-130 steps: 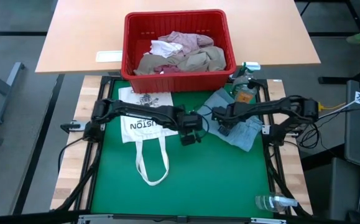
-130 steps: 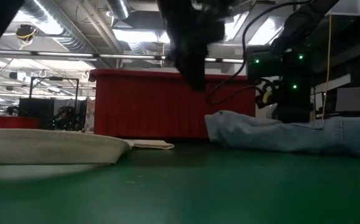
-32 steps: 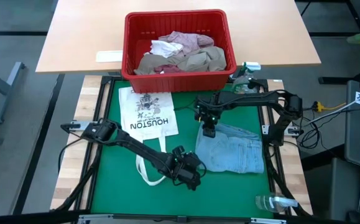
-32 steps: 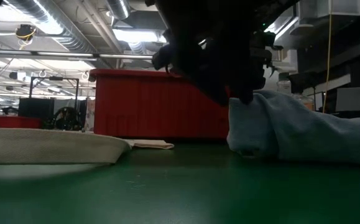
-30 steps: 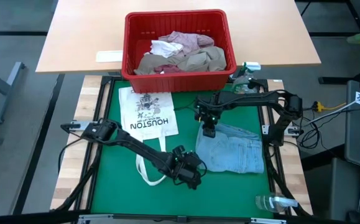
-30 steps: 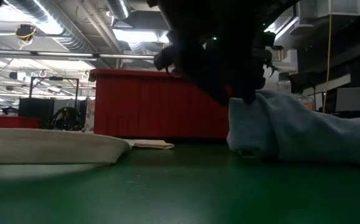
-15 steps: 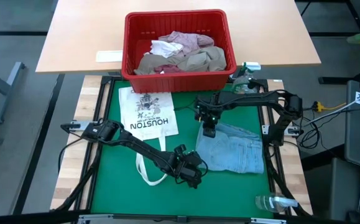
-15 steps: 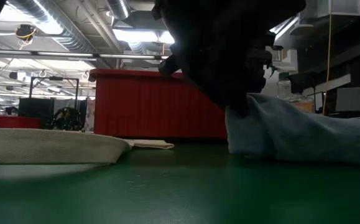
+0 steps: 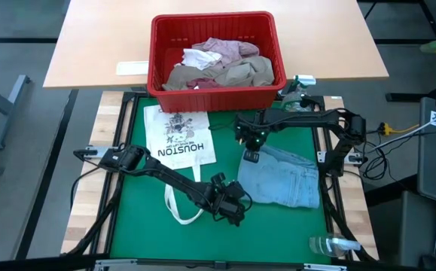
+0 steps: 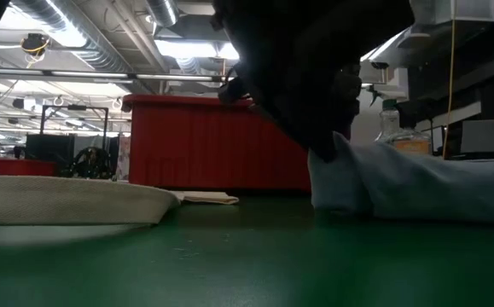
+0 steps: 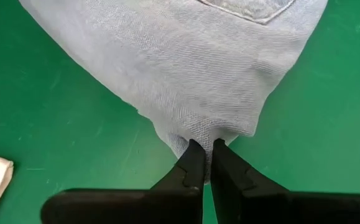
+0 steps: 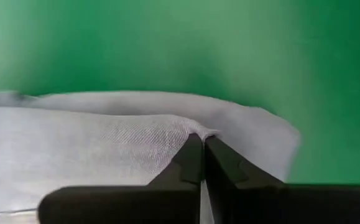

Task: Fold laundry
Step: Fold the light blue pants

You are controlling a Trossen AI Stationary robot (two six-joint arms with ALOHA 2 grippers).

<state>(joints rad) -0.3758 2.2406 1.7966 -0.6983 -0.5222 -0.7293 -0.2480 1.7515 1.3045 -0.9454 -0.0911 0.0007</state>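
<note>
High view first: I have the jeans [image 9: 280, 179] lying on the green mat of the desk [image 9: 150, 233], toward its right side, with the left end effector [image 9: 235, 205] at the near left corner of the denim and the right end effector [image 9: 250, 155] at the far left corner. Each is pressed together on a pinch of cloth; the left wrist view shows the fabric [image 11: 186, 74] gathered into a small peak between the dark fingers [image 11: 191, 163], and the right wrist view shows a hem ridge [image 12: 186, 127] caught the same way. I judge the two corner grips along one edge are there so I can lift that side evenly and carry it over for a fold.

Pale blue twill, soft and limp, with a stitched pocket seam showing. Beside it lies a cream tote bag [image 9: 178, 141], flat, with long handles. More crumpled garments [image 9: 218, 65] sit heaped in the rigid red basket [image 9: 156, 45] behind.
</note>
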